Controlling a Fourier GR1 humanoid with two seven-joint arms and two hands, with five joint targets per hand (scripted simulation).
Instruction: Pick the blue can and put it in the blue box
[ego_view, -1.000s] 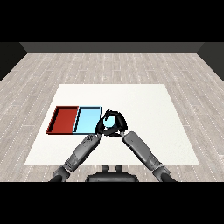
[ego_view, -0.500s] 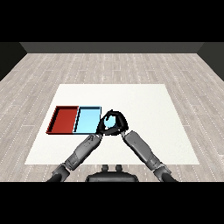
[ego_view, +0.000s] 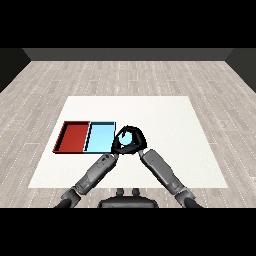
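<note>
Head view, left to right: the red tray (ego_view: 75, 137) lies touching the light blue tray (ego_view: 100, 137). Just beside the blue tray's right edge, the left hand (ego_view: 116, 146) sits low; whether its fingers are open I cannot tell. The right hand (ego_view: 136, 141) curls round the blue can (ego_view: 128, 140), which has stayed in about the same spot over the last second.

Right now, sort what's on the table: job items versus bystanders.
Job items:
- blue can, held by the right hand
- light blue tray
- left hand, at the can

Bystanders:
- red tray
- white table
</note>
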